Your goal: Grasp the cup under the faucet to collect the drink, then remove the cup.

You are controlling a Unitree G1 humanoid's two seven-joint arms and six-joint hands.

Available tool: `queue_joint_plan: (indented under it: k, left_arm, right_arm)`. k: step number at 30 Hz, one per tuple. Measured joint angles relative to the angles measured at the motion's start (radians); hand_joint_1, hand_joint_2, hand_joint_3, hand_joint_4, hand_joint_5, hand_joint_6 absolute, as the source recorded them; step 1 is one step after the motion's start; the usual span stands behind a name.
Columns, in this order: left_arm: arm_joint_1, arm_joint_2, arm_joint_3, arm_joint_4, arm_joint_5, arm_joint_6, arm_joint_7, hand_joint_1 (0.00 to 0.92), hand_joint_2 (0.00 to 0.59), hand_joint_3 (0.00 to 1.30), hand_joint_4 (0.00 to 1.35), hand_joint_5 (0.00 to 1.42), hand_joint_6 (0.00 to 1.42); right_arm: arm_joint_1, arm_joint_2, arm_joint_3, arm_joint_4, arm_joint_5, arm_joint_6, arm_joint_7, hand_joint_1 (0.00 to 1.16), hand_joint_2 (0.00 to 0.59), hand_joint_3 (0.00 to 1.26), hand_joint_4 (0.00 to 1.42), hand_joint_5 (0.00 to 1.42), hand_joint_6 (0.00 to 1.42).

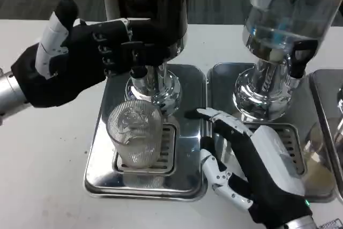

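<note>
The clear cup (135, 135) stands on the drip tray (102, 178) under the faucet (138, 71). The left hand (80, 57) reaches toward the faucet lever. The right hand (254, 167) lies open beside the cup, holding nothing.

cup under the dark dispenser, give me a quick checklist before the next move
1. Cup upright on the drain grate of the drip tray: ok.
2. Cup below the faucet of the dark dispenser: roughly ok; exact alignment cannot tell.
3. Left hand at the faucet lever: ok, its fingers reach the tap, but whether the lever is pressed cannot tell.
4. Right hand gripping the cup: not ok, it lies open beside the cup, apart from it.
5. Drink flowing or collected in the cup: cannot tell; no stream is visible and the cup looks empty.
</note>
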Motion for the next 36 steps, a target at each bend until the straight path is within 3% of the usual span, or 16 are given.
queue_joint_plan:
  k: [22,36]
  left_arm:
    - [0.07,-0.009,-0.021,-0.09,0.012,-0.14,0.024,0.0,0.046,0.27,0.16,0.15,0.12]
    - [0.119,0.004,-0.037,-0.143,0.052,-0.291,0.062,0.0,0.041,0.25,0.14,0.12,0.11]
  right_arm:
    - [0.004,-0.002,-0.005,-0.001,0.018,0.01,0.0,0.36,0.586,0.3,0.21,0.17,0.29]
    - [0.005,-0.004,-0.012,-0.005,0.038,0.014,0.008,0.36,0.586,0.3,0.2,0.17,0.29]
